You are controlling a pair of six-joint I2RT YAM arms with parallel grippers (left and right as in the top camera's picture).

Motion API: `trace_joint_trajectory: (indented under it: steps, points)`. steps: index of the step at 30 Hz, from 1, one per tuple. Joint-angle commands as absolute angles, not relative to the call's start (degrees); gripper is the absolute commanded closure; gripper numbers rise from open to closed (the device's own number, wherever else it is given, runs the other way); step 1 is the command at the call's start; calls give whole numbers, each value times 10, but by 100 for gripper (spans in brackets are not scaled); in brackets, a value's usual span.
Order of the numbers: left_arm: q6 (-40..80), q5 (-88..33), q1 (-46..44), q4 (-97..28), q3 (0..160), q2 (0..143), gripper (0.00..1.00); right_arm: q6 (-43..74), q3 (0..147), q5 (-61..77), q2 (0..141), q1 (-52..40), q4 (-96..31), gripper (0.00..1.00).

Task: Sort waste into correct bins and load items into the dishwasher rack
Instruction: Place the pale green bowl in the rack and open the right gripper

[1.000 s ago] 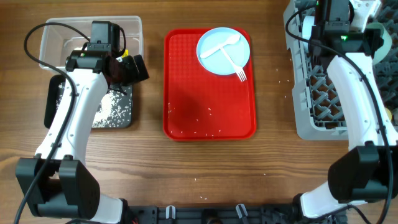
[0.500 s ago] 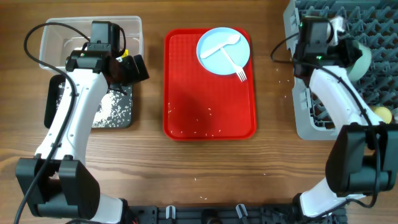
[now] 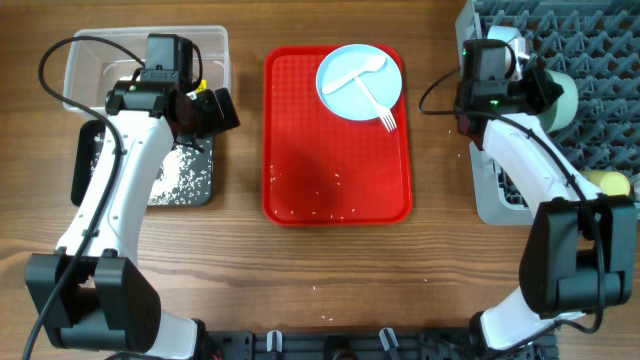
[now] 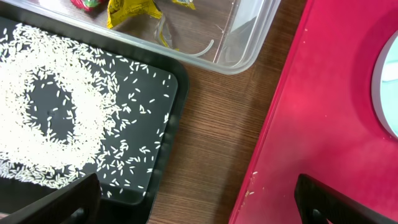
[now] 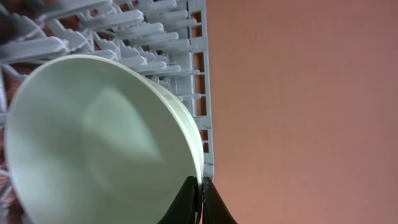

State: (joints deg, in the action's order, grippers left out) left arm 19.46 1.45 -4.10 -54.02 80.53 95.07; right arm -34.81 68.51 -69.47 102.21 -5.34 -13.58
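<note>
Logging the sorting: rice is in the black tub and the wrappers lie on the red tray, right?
No. The rice is in the black tub, but the wrappers lie in the clear tub, not on the red tray; the left wrist view shows it.

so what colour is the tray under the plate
Red; the flat rectangular tray shows best in the overhead view.

L arm: stretched fwd, wrist turned right. L pincer (image 4: 196,186): spread wide, empty. R arm: stretched fwd, wrist turned right. R pincer (image 5: 199,186): pinched on bowl (image 5: 93,137) rim.
</note>
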Motion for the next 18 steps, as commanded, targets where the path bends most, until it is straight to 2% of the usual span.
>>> trace_joint_trajectory:
  steps: [1, 2, 3, 7, 10, 11, 13, 17, 18]
  points:
    - [202, 16, -38, -541, 806, 956, 0, -343, 671, -674, 1029, -72, -136, 95]
    - [202, 16, -38, -541, 806, 956, 0, -343, 671, -674, 1029, -74, -136, 91]
    - [202, 16, -38, -541, 806, 956, 0, -344, 671, -675, 1029, -77, -133, 82]
    - [202, 16, -38, -541, 806, 956, 0, -346, 671, -678, 1029, -91, -127, 37]
    - [202, 16, -38, -541, 806, 956, 0, -366, 671, -702, 1029, -114, -116, 20]
    - [202, 16, -38, -541, 806, 956, 0, -383, 671, -709, 1029, -118, -102, 15]
    - [202, 16, -38, -541, 806, 956, 0, -444, 671, -732, 1029, -126, -40, 12]
    - [202, 16, -38, -541, 806, 956, 0, -605, 671, -781, 1029, -135, 157, 9]
    - [202, 16, -38, -541, 806, 956, 0, -676, 671, -785, 1029, -140, 237, 7]
